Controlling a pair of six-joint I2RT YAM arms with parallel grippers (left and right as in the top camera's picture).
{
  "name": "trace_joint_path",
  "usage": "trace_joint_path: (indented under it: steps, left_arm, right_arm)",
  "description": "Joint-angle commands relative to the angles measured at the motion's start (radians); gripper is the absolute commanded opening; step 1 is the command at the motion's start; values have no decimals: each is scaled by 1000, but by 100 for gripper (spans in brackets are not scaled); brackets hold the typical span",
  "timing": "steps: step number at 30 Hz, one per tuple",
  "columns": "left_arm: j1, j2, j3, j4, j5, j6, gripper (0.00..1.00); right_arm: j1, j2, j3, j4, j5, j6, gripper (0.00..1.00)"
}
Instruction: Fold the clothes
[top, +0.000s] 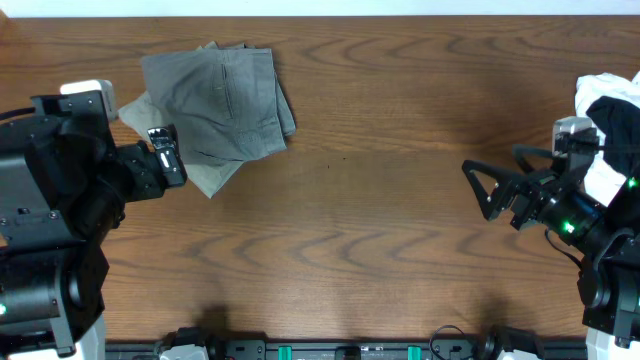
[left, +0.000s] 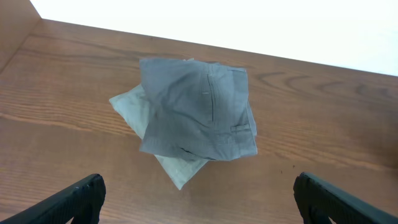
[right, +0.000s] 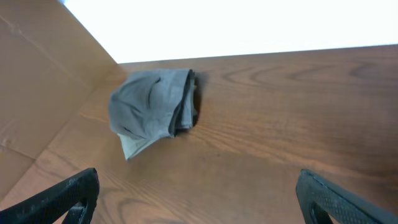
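The folded mid-grey shorts (top: 218, 100) lie at the table's far left, on top of a folded khaki-olive garment (top: 208, 178) whose pale corners stick out below and to the left. Both show in the left wrist view, grey shorts (left: 196, 109) over khaki garment (left: 180, 169), and in the right wrist view, grey (right: 152, 102) over khaki (right: 132, 147). My left gripper (top: 172, 155) (left: 199, 202) is open and empty, just left of the stack's near corner. My right gripper (top: 478, 190) (right: 199, 199) is open and empty, far to the right of the stack.
A heap of white and black clothes (top: 612, 110) sits at the right edge, behind the right arm. Bare wooden table (top: 350, 230) lies between the two arms. A brown wall (right: 43, 106) rises beyond the table's left end.
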Motion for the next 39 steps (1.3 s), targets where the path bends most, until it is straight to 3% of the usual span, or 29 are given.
trace_joint_path:
  steps: [1, 6, 13, 21, 24, 27, 33, 39]
  left_arm:
    - [-3, -2, 5, -2, -16, -16, 98]
    - [-3, -2, 5, -2, -16, -16, 98]
    - [-3, -2, 5, -2, -16, -16, 98]
    - [-3, -2, 5, -2, -16, -16, 98]
    - [-3, -2, 5, -2, -15, -16, 98]
    - [-3, -2, 5, -2, -15, -16, 98]
    - [-3, -2, 5, -2, -16, -16, 98]
    - [-3, -2, 5, -2, -16, -16, 98]
  right_arm:
    - [13, -4, 10, 37, -86, -34, 99]
    - [44, -4, 10, 121, -206, -133, 99]
    - [60, -5, 10, 40, -151, -137, 99]
    - [53, -7, 11, 128, -107, -115, 99]
    - [53, -34, 11, 140, -123, -209, 99]
    - [55, -101, 12, 123, -113, -328, 99]
    - [69, -270, -58, 68, 127, -619, 99]
    - [69, -528, -303, 66, 217, -587, 99]
